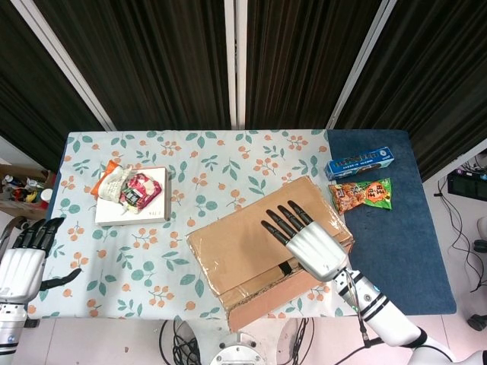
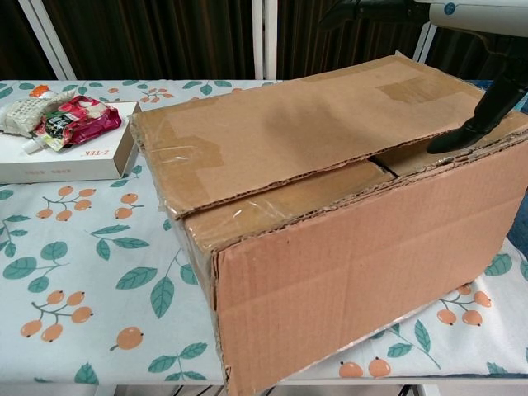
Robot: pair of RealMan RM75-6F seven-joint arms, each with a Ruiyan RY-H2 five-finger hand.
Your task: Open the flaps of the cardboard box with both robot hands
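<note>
The brown cardboard box (image 1: 255,239) lies at an angle on the table's front edge, flaps down, with a narrow gap (image 1: 285,268) between the top flaps. My right hand (image 1: 304,242) hovers flat over the top flap, fingers spread and pointing to the far left. In the chest view the right hand (image 2: 470,12) enters at the top right above the box (image 2: 330,214), and its dark thumb tip (image 2: 450,144) reaches down to the top flap's front edge. My left hand (image 1: 23,262) hangs off the table's left side, fingers apart and holding nothing.
A white flat box (image 1: 156,209) bearing snack packets (image 1: 133,188) sits at the left. A blue carton (image 1: 359,162) and a green snack bag (image 1: 364,192) lie on the blue cloth (image 1: 403,258) to the right of the box. Dark curtains close off the back.
</note>
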